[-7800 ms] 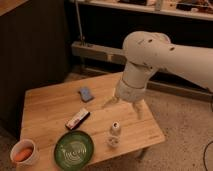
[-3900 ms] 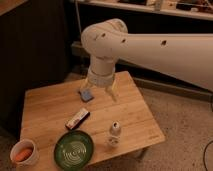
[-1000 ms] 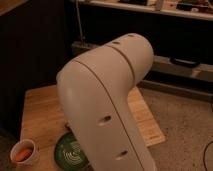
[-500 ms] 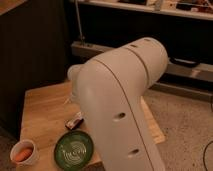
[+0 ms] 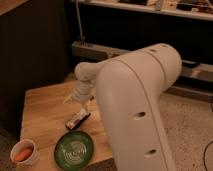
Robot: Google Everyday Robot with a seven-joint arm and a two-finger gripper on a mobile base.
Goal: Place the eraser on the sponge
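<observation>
The eraser [image 5: 78, 120], a black block with a light side strip, lies flat on the wooden table [image 5: 45, 110], just above the green plate [image 5: 74, 148]. My gripper [image 5: 76, 103] hangs directly above the eraser's far end, open, with nothing between its fingers and a wide gap down to the block. The sponge is hidden behind the gripper and wrist. My big white arm [image 5: 137, 105] fills the right half of the camera view.
A white cup [image 5: 23, 153] holding something orange stands at the table's front left corner. Dark cabinets and a metal rail [image 5: 95, 50] run behind the table. The arm covers the table's right side.
The arm has swung right and back, uncovering the gripper, the eraser and more of the table. The gripper now sits lower, but still well above the eraser. The eraser and plate have not moved.
</observation>
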